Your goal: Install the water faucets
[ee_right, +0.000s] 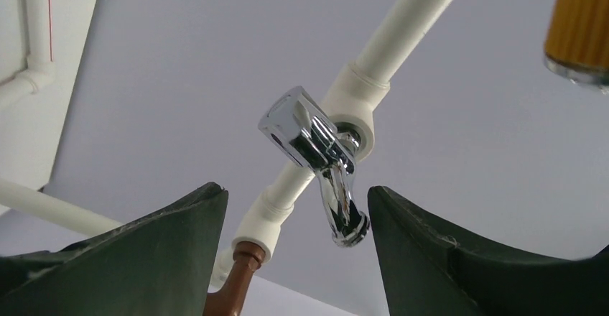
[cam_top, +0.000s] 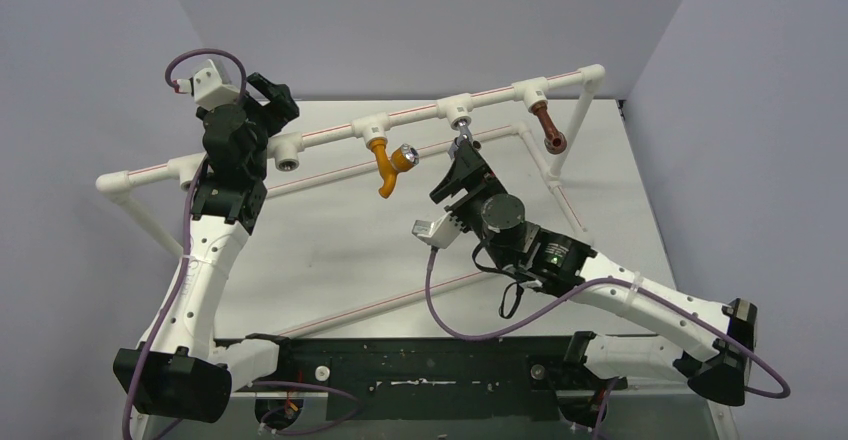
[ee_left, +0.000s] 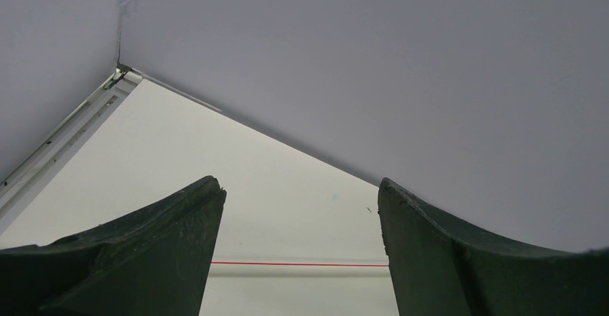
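Note:
A white pipe rail (cam_top: pixel 420 110) crosses the back of the table with tee fittings. The orange faucet (cam_top: pixel 388 165) with chrome knob hangs from one tee. The brown faucet (cam_top: pixel 548 126) hangs from the tee at the right. The silver faucet (cam_top: pixel 463 138) sits in the middle tee; in the right wrist view it (ee_right: pixel 323 158) hangs between my open fingers without touching them. My right gripper (cam_top: pixel 462 160) is open just below it. My left gripper (cam_top: pixel 272 95) is open and empty, raised near the empty left tee (cam_top: pixel 288 157); its wrist view shows mostly grey walls, with table and a red-lined pipe (ee_left: pixel 301 267).
A lower white pipe frame (cam_top: pixel 540 165) with red lines runs across the table and down its right side. Grey walls enclose the back and sides. The brown faucet's base (ee_right: pixel 233 284) and orange faucet's body (ee_right: pixel 578 21) show at the edges of the right wrist view.

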`<state>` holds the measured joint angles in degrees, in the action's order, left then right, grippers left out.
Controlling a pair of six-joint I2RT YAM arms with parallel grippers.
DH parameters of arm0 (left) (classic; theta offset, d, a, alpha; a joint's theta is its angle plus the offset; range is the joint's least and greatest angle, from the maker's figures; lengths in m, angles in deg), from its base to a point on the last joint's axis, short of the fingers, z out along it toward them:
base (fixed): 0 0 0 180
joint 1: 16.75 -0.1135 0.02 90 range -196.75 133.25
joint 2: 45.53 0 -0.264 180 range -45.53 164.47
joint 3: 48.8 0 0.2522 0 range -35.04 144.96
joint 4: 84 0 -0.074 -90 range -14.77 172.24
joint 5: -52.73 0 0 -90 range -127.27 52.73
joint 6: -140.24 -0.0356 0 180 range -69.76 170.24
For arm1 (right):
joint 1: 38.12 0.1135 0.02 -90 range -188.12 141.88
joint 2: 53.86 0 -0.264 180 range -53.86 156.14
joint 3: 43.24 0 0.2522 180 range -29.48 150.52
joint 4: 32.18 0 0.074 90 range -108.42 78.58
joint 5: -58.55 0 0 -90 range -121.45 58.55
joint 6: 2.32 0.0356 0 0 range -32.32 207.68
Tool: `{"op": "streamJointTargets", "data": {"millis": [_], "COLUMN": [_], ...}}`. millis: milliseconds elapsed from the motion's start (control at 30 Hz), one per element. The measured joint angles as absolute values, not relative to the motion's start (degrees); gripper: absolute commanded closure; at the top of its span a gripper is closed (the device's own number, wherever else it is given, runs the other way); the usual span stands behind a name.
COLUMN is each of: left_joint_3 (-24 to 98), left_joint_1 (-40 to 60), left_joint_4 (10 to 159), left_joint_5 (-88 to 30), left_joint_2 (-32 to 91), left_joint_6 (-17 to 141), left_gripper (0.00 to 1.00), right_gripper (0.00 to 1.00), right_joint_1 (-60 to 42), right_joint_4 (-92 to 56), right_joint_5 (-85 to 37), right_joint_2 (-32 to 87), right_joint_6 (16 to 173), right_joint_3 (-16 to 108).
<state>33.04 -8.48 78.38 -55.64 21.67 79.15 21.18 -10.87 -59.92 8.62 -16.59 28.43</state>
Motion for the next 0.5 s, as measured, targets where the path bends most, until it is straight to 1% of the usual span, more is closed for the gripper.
{"op": "streamJointTargets", "data": {"millis": [167, 367, 500], "left_joint_3": [33.04, 33.04, 33.04], "left_joint_1": [-8.48, -8.48, -8.48], "left_joint_4": [78.38, 78.38, 78.38], "left_joint_5": [-55.64, -55.64, -55.62], "left_joint_2": [21.67, 21.67, 21.67], "left_joint_6": [79.15, 79.15, 79.15], "left_gripper": [0.24, 0.24, 0.24], "right_gripper": [0.29, 0.34, 0.40], "right_joint_1": [21.18, 20.77, 19.96], "right_joint_4": [-12.82, -15.53, -17.76], "right_joint_5": [-62.74, -63.61, -63.59], "right_joint_2": [10.76, 12.08, 13.30], "right_joint_6": [-22.84, -25.40, -26.16], "right_joint_3": [27.66, 27.32, 26.77]}}
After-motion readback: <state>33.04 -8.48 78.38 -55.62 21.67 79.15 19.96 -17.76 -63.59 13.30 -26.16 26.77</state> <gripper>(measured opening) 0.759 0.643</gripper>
